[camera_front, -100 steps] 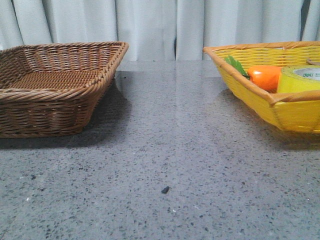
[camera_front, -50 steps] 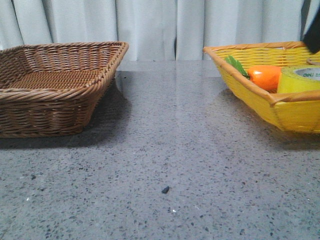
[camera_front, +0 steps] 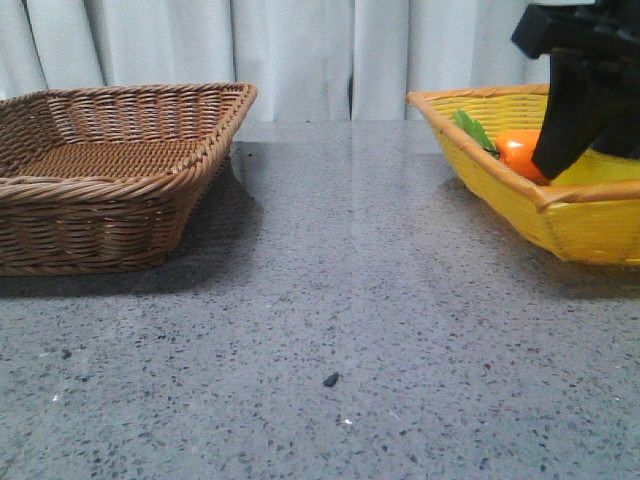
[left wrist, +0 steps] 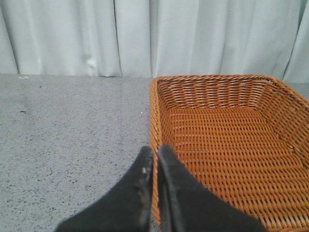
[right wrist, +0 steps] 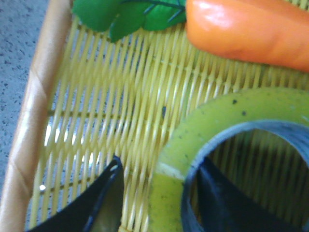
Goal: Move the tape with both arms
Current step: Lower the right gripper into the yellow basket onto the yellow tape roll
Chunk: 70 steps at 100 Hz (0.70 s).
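The tape point(right wrist: 203, 130) lay flat on the woven floor of the yellow basket point(right wrist: 87, 121), its translucent yellow ring filling the lower part of the right wrist view and its hollow core open toward the camera. The right hand point(right wrist: 159, 193) was spread across the roll's wall: one dark finger point(right wrist: 101, 203) stood outside the ring over the basket floor, the other point(right wrist: 217, 198) stood inside the core, and the yellow band ran between them; whether either finger touched the tape could not be told. Just beyond the roll lay an orange carrot point(right wrist: 251, 29), its green leaves point(right wrist: 125, 14) pointing toward the basket's tan rim. In the front view the right arm point(camera_front: 585, 85) came down from above into the yellow basket point(camera_front: 560, 215) at the right side of the counter point(camera_front: 340, 300), hiding part of the tape from that camera, with the tape's yellow side, the carrot point(camera_front: 517, 150) and its leaves point(camera_front: 470, 128) showing beside the black arm. Well apart from it, at the left side of the grey speckled counter, sat a brown wicker basket point(camera_front: 110, 190). The left hand point(left wrist: 155, 159) pointed almost level toward that brown basket point(left wrist: 227, 145), its two dark fingers pressed nearly together with only a thin slit between them and nothing held. Pale curtains point(camera_front: 300, 50) hung behind the counter, and a small dark speck point(camera_front: 330, 380) lay on its bare middle
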{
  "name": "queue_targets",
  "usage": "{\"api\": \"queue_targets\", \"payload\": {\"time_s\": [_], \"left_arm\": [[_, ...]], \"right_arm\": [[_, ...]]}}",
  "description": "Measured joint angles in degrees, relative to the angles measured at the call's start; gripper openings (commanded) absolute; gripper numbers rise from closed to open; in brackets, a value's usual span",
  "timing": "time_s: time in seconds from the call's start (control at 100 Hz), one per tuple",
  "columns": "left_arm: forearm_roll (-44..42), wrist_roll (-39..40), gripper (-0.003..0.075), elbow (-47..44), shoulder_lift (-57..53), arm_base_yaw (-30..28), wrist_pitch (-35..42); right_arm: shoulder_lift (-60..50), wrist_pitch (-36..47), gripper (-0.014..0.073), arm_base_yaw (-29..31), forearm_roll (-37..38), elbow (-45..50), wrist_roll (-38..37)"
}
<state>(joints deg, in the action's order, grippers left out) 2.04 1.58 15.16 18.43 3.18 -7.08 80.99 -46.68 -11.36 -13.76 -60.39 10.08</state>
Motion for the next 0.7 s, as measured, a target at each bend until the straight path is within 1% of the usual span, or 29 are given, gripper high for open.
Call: {"api": "queue_targets", "payload": {"time_s": [0.29, 0.34, 0.39, 0.51, 0.56, 0.7], "left_arm": [[0.00, 0.00, -0.0021, 0.00, 0.00, 0.00, 1.91], [0.00, 0.00, -0.0021, 0.00, 0.00, 0.00, 2.04], [0.00, 0.00, -0.0021, 0.00, 0.00, 0.00, 2.04], [0.00, 0.00, -0.0021, 0.00, 0.00, 0.00, 2.04], [0.00, 0.00, -0.0021, 0.00, 0.00, 0.00, 2.04], [0.00, 0.00, -0.0021, 0.00, 0.00, 0.00, 2.04]], "right_arm": [[3.15, 0.28, 0.0268, 0.00, 0.10, 0.00, 0.00], [3.67, 0.32, 0.0234, 0.00, 0.10, 0.00, 0.00], [3.94, 0.32, 0.0178, 0.00, 0.31, 0.00, 0.00], [4.28, 0.53, -0.0008, 0.00, 0.84, 0.00, 0.00], [4.28, 0.65, -0.0070, 0.00, 1.19, -0.14, 0.24], [4.28, 0.65, -0.0073, 0.00, 1.55, -0.41, 0.35]]}}
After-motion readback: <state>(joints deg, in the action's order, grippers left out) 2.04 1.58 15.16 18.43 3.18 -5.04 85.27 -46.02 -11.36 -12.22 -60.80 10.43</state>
